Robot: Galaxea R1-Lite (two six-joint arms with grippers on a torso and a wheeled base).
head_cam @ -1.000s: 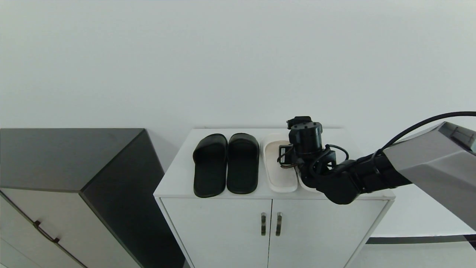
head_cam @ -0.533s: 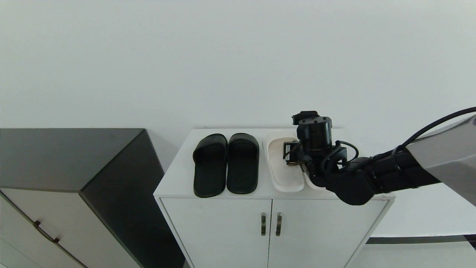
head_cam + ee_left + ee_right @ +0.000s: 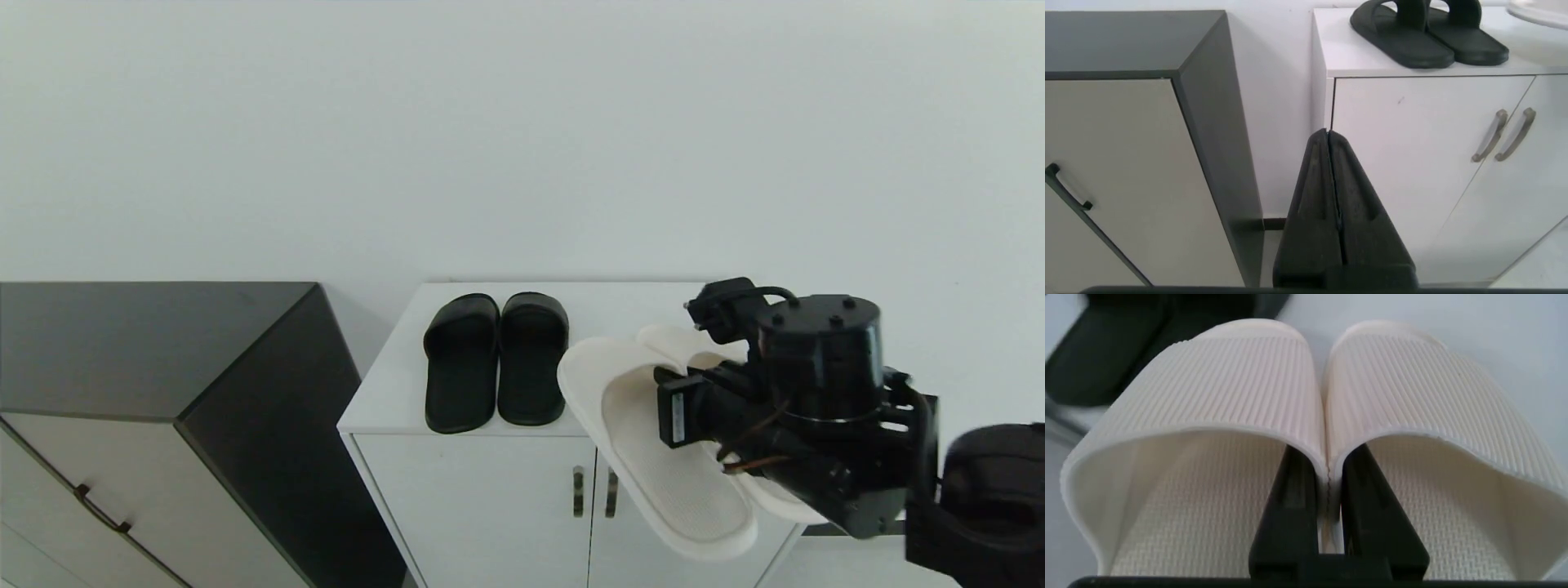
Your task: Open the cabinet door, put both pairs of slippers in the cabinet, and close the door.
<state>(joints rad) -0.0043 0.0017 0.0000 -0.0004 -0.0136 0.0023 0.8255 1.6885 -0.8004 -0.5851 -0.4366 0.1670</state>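
Up and off come the white slippers (image 3: 678,482)! A second ago they lay on the white cabinet (image 3: 384,392); now they hang in the air out past its front edge, toes tilted up, heels drooping before the cabinet doors (image 3: 490,506).

The right gripper (image 3: 1329,498) is clamped narrow on the two straps' touching inner edges, holding both slippers in one pinch. The black slippers (image 3: 494,363) sit side by side on top. The left gripper (image 3: 1328,204) hangs low, fingers pressed together.

The risk, as I read it, is that thin pinch: a swing could shake one slipper loose. The doors are shut, and the held pair hangs right over the handles (image 3: 594,492). The dark cabinet (image 3: 163,343) crowds the left side, while the right looks open.
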